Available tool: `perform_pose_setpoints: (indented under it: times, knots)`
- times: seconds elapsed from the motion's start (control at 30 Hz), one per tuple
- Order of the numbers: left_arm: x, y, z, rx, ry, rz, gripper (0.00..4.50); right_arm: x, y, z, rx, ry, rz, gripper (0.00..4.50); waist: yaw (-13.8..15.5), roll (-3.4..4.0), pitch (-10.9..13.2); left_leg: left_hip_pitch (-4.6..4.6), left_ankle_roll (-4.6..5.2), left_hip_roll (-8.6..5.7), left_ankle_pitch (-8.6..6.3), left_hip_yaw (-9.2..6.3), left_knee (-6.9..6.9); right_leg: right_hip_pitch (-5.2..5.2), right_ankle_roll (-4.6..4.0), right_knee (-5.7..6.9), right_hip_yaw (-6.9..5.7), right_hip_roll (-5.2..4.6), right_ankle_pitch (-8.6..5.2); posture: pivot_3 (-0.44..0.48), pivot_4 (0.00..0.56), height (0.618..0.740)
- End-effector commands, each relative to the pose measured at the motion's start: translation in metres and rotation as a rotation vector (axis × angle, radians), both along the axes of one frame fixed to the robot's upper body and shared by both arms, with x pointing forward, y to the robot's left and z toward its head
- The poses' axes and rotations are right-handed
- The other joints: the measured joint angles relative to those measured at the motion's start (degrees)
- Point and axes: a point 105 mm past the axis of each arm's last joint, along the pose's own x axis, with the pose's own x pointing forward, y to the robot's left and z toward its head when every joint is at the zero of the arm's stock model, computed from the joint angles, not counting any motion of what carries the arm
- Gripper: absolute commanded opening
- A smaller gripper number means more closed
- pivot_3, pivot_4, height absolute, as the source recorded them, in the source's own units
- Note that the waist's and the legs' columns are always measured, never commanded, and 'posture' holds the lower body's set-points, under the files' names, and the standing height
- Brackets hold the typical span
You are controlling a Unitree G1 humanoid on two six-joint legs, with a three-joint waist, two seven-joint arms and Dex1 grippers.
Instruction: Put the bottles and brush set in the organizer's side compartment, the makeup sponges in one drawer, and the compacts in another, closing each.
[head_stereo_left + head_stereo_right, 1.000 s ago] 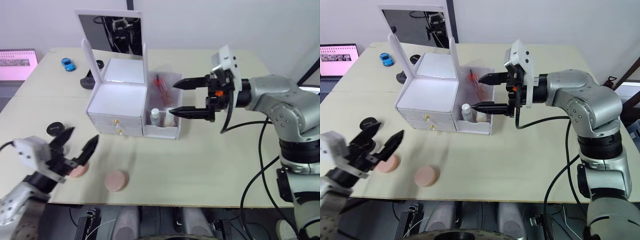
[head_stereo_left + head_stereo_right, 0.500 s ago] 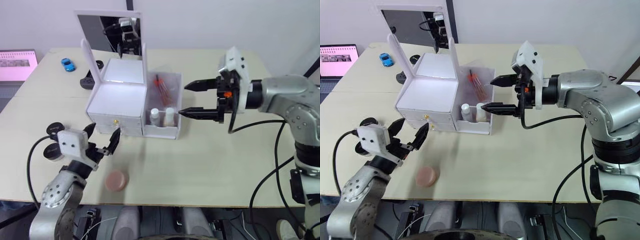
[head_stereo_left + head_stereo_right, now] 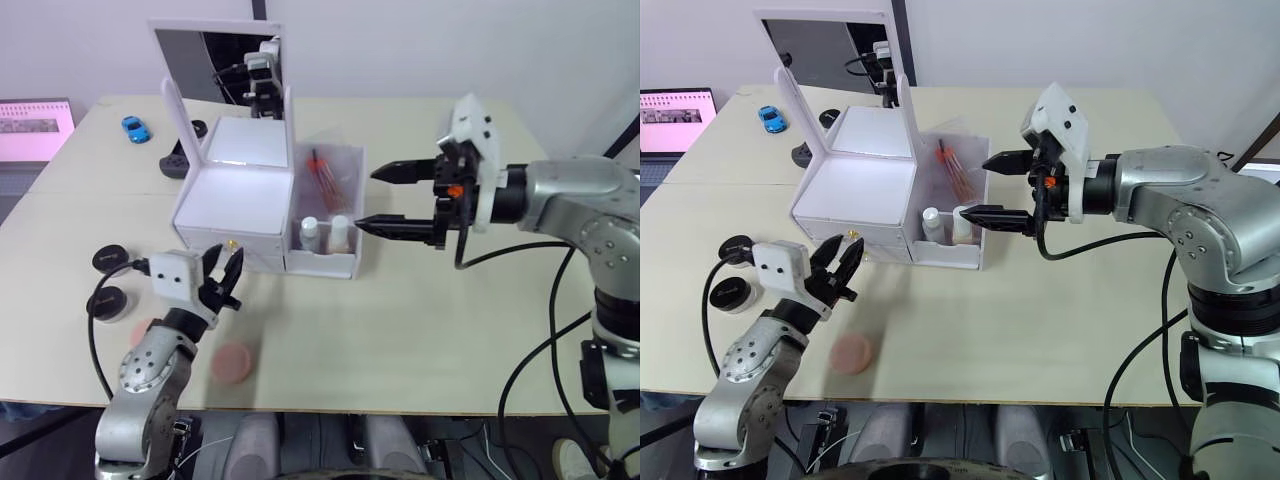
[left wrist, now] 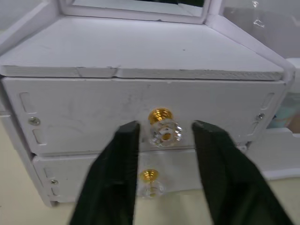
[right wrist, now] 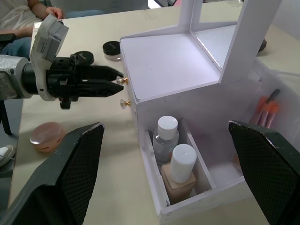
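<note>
The white organizer [image 3: 235, 200] stands mid-table with its mirror up and both drawers shut. Its side compartment [image 3: 345, 265] holds two bottles [image 5: 166, 136] and the red brush set [image 3: 322, 170]. My left gripper [image 4: 164, 125] is at the upper drawer, with one finger on each side of its gold knob [image 4: 161, 133] and a small gap on both sides. My right gripper [image 3: 365, 199] hovers open just right of the side compartment, holding nothing. A pink makeup sponge [image 3: 232, 362] lies near the front edge. Another sponge [image 3: 138, 335] is partly behind my left arm. Two black compacts [image 3: 107, 258] lie at the left.
At the back left of the table are a blue toy car [image 3: 136, 128] and a black device [image 3: 178, 160]. A pink-lit screen [image 3: 35, 128] stands beyond the left edge. A seated person [image 5: 28, 9] shows past the table in the right wrist view.
My left arm swung from the front-left sponge up to the drawer fronts, and its fingers narrowed around the upper knob. My right gripper drew slightly right and stayed open.
</note>
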Motion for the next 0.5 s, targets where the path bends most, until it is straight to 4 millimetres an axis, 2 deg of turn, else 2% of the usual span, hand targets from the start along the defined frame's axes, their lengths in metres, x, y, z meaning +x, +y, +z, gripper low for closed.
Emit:
perform_pose_setpoints:
  times: [0.03,0.23,0.5]
  knots:
    - [-0.002,0.0,0.01,0.016,-0.053,0.015,0.25,-0.004,0.003,0.02,0.018,-0.074,0.007,4.5,0.01,0.01,0.01,0.0,0.0,0.0,0.0,0.0,0.0,0.0,0.0,-0.01,0.0,0.0,0.0,0.0,0.15,0.725]
    - [-0.012,0.005,0.007,0.012,-0.058,0.011,0.25,0.0,0.003,0.02,0.011,-0.078,0.003,4.5,-0.15,0.01,0.01,-0.02,0.0,0.0,0.0,0.02,-0.09,-0.04,0.0,-0.09,0.01,-0.01,0.0,0.0,0.15,0.725]
    - [-0.053,0.018,0.003,0.072,-0.002,-0.02,0.25,0.001,0.007,0.013,0.01,-0.067,0.038,4.5,-0.24,0.01,0.01,-0.05,0.01,0.02,0.0,0.04,-0.3,-0.24,-0.04,-0.09,0.02,0.0,-0.08,0.0,0.15,0.725]
